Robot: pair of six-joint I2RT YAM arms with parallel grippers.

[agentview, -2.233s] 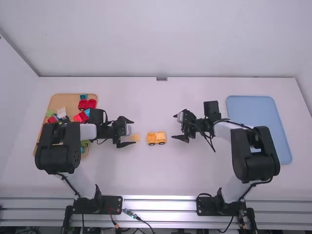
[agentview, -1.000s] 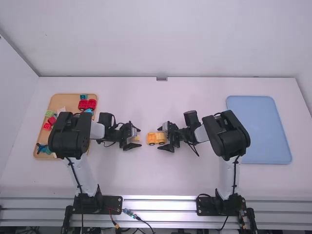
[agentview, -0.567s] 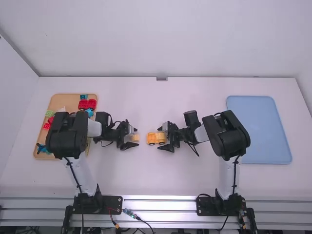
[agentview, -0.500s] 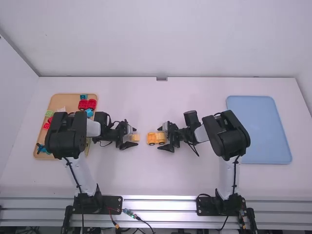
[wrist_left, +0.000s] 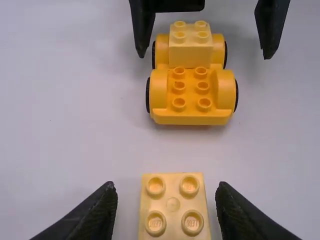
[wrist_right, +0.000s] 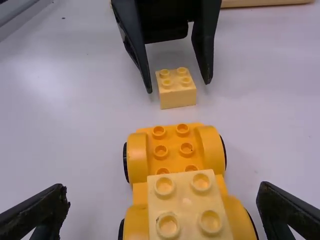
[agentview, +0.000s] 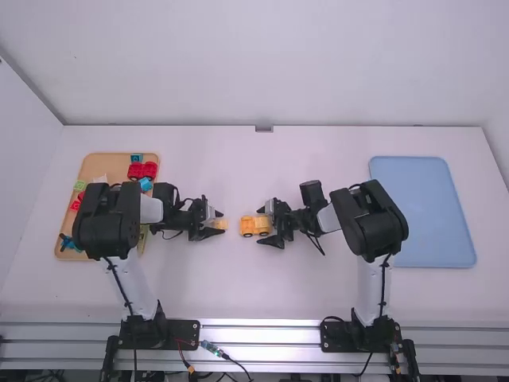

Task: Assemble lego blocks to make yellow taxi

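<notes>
The open left end effector (wrist_left: pixel 166 188) straddles a loose block (wrist_left: pixel 172 212), the open right one (wrist_right: pixel 164 186) a wheeled yellow base (wrist_right: pixel 161 141), midway between the worktop's (agentview: pixel 238 278) near and far edges; off-center squeezes could twist the block or roll the base.

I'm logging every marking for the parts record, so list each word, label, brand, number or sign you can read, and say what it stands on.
None can be read.
Loose pale yellow block: no readable print; anything on its studs is too small to make out.
Yellow wheeled base and the pale yellow block on it: no readable print.
Red and blue pieces in the wooden tray: too small to tell.
</notes>
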